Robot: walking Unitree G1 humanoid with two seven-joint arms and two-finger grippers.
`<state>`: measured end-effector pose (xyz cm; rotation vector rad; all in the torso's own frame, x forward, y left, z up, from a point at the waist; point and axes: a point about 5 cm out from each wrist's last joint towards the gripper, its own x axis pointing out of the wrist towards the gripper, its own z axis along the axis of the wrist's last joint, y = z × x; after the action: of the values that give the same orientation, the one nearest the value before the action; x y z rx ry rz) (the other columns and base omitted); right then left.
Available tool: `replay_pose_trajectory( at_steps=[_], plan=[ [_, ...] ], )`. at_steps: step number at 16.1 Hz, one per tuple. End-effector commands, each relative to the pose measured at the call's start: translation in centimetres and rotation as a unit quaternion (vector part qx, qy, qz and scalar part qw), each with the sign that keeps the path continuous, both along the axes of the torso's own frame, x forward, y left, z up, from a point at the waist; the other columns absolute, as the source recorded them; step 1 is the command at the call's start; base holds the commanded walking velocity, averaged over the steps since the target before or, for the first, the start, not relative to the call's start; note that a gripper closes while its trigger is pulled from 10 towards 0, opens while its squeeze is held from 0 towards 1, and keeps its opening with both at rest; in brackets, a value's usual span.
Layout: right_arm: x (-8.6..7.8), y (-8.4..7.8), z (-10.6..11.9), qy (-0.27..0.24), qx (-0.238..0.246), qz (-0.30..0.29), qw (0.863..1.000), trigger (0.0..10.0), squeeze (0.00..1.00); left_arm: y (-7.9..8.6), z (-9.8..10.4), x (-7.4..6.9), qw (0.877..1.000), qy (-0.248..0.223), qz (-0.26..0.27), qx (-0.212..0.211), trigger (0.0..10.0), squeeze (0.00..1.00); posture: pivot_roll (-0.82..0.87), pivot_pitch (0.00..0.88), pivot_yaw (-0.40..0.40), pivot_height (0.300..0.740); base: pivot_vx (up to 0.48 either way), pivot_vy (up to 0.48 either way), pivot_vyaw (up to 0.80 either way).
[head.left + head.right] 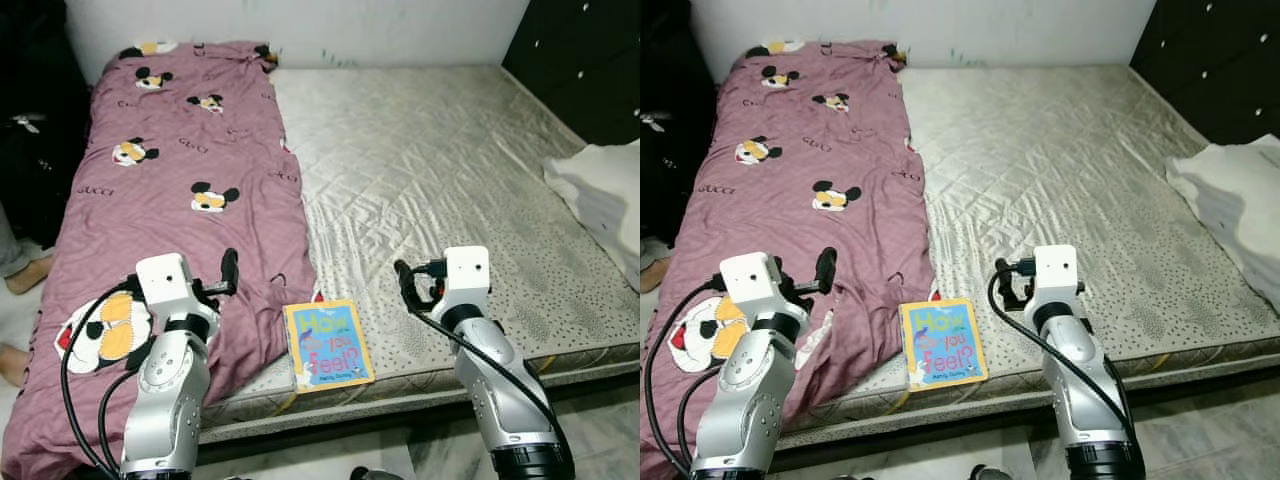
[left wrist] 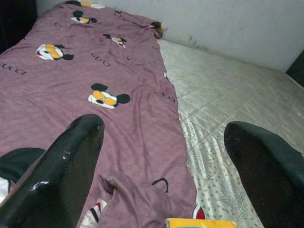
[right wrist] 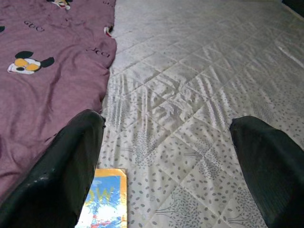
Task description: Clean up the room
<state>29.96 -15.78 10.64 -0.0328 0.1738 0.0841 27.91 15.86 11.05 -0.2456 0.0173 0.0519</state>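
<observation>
1. I stand at the side of a bed (image 1: pixel 450 170) with a bare quilted mattress, both arms raised over its near edge.
2. My left gripper (image 2: pixel 161 156) hovers above the pink blanket (image 1: pixel 190 150), its fingers (image 2: pixel 61 166) spread wide apart and holding nothing.
3. My right gripper (image 3: pixel 166 161) hovers above the bare mattress near the front edge, fingers (image 3: pixel 66 161) also spread wide apart and empty.
4. The blanket, printed with cartoon mouse faces, covers the left strip of the bed from the wall to the near edge and hangs over that edge toward the floor.
5. A book (image 1: pixel 328 345) with a blue and yellow cover lies flat on the mattress at the near edge, between my two arms, just beside the blanket's right border.
6. In my right wrist view the book's corner (image 3: pixel 105 199) shows just beside my left-hand finger; in my left wrist view its yellow edge (image 2: pixel 199 222) shows low between the fingers.
7. A white heap of cloth (image 1: pixel 600 195) sits at the bed's right side.
8. The bed's dark headboard (image 1: pixel 590 60) stands at the far right, beside the white wall (image 1: pixel 300 25).
9. A person's bare feet (image 1: pixel 25 275) show on the floor at the far left.
</observation>
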Motion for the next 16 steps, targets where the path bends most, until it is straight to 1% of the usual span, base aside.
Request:
replay_pose_trajectory(
  at_steps=[1, 9, 16],
  plan=[
    [-0.03, -0.34, 0.19, -0.005, -0.001, -0.004, 1.000, 10.0, 0.00, -0.04, -0.29, -0.07, 1.000, 0.008, -0.002, 0.003, 10.0, 0.00, -0.11, 0.098, -0.037, 0.740, 0.000, 0.000, 0.00],
    [-0.38, -0.02, -0.07, -0.002, -0.005, 0.009, 1.000, 10.0, 0.00, -0.29, -0.47, -0.24, 1.000, 0.012, -0.007, 0.000, 10.0, 0.00, -0.11, 0.103, -0.035, 0.740, 0.000, 0.000, 0.00],
    [-0.28, 0.05, -0.14, -0.002, -0.007, 0.017, 1.000, 10.0, 0.00, -0.30, -0.48, -0.20, 1.000, 0.013, -0.006, -0.001, 10.0, 0.00, -0.11, 0.094, -0.036, 0.740, 0.000, 0.000, 0.00]
  ],
)
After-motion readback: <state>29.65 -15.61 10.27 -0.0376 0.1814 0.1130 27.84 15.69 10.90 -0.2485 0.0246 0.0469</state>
